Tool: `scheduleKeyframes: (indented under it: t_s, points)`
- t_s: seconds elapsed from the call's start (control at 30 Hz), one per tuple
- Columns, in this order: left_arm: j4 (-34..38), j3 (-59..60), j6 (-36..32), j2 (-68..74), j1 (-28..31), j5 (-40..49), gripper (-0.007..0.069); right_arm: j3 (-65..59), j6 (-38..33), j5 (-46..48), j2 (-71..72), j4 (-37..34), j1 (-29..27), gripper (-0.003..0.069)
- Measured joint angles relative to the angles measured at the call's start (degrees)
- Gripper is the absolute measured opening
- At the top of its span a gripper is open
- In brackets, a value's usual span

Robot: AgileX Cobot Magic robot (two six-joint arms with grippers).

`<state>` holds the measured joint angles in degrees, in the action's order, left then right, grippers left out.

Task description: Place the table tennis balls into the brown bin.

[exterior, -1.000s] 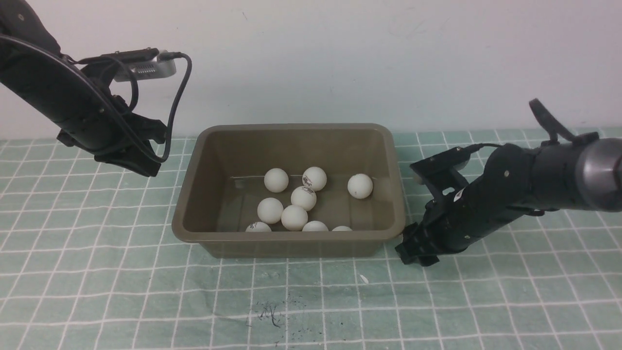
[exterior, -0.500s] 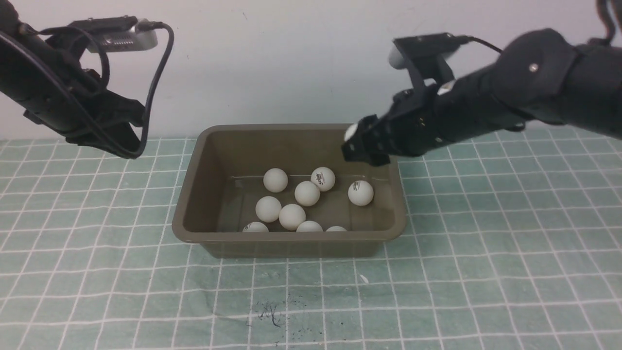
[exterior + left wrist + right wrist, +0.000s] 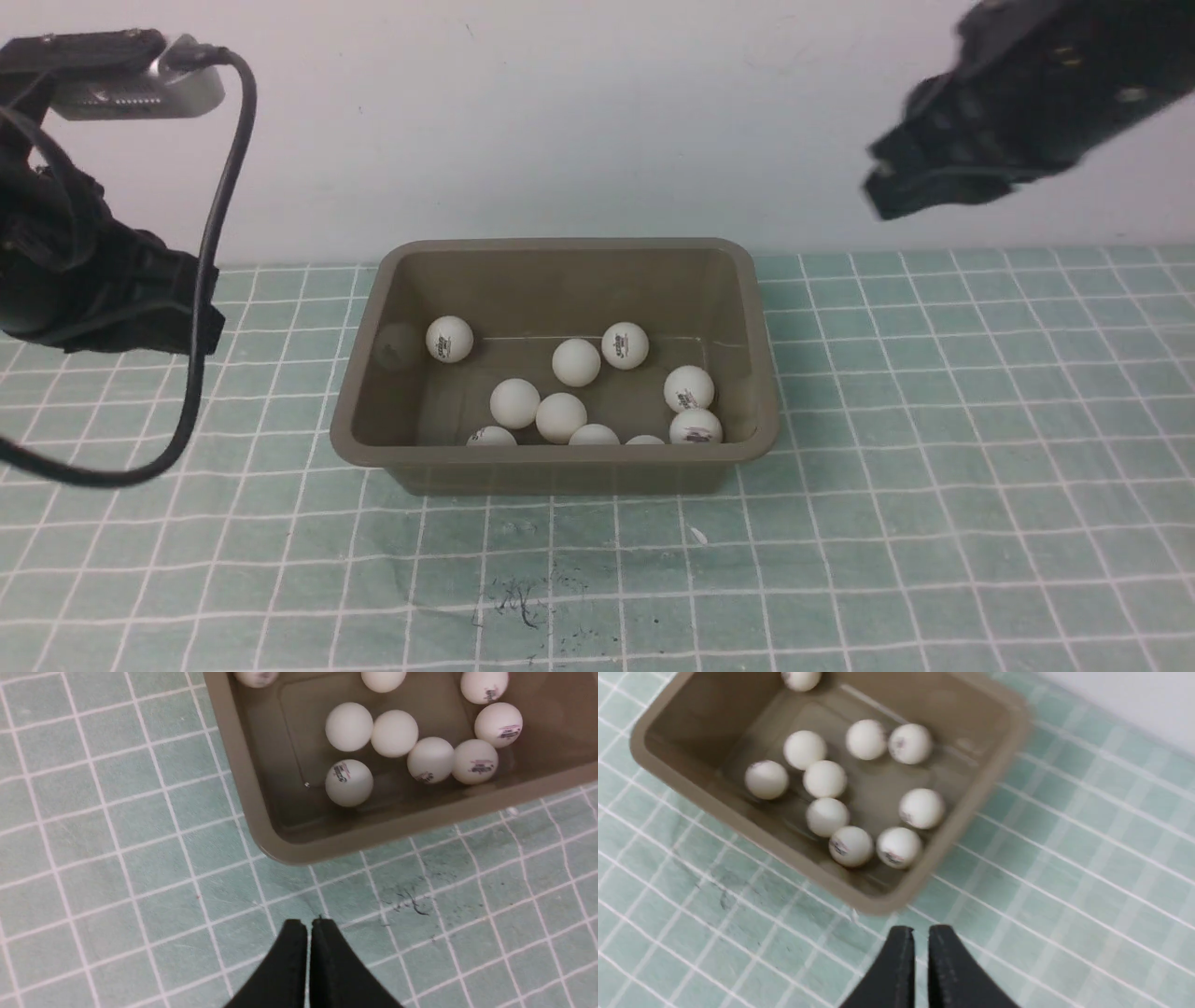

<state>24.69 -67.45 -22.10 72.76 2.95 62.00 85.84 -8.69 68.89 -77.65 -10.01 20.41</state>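
Observation:
The brown bin (image 3: 558,456) stands mid-table with several white table tennis balls (image 3: 576,362) lying loose on its floor, one (image 3: 449,338) near its left wall. No ball shows on the mat outside it. My left gripper (image 3: 191,322) hangs left of the bin, well apart from it. In the left wrist view its fingers (image 3: 293,952) are pressed together with nothing between them, above the mat near the bin's corner (image 3: 261,830). My right gripper (image 3: 887,191) is raised high at the far right. In its wrist view it (image 3: 921,929) is shut and empty, with the bin (image 3: 971,798) and balls (image 3: 921,808) below.
A green gridded mat (image 3: 934,467) covers the table up to a white wall (image 3: 597,121) behind the bin. Dark scribble marks (image 3: 523,602) and a small white fleck (image 3: 698,536) lie in front of the bin. A cable (image 3: 219,233) loops from the left wrist camera.
My right gripper rose from the mat beside the bin, carried a ball over the bin, and has now lifted away empty. The bin holds one more ball. My left arm drew back leftward.

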Motion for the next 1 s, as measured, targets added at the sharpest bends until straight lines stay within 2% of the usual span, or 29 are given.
scheduleKeyframes:
  t_s: [0.1, 0.37, 0.5, 0.67, 0.77, 1.0]
  points:
    - [0.6, 1.4, 0.0, -1.7, 0.0, -0.3, -0.0005, -6.2, 1.2, -2.9, 9.0, 1.1, 0.0, -0.0005]
    - [4.2, 5.8, 0.0, -5.5, 0.0, -3.9, -0.0005, -43.6, 7.7, -34.4, 50.5, 2.4, 0.0, -0.0013]
    - [7.0, 7.2, -1.0, -5.8, 0.0, -4.5, -0.0005, -55.2, 9.1, -43.9, 67.1, 2.4, 0.0, -0.0013]
    - [8.9, 10.7, -2.4, -8.8, 0.0, -8.5, -0.0005, -61.6, 10.6, -48.0, 77.9, 2.4, 0.0, -0.0013]
    - [8.9, 12.6, -2.5, -11.5, 0.0, -9.8, -0.0005, -62.9, 11.6, -48.4, 78.5, 2.4, 0.0, -0.0013]
    - [9.2, 22.6, -4.2, -29.9, 0.0, -13.4, -0.0005, -63.6, 13.8, -48.4, 78.5, 2.4, 0.0, -0.0013]
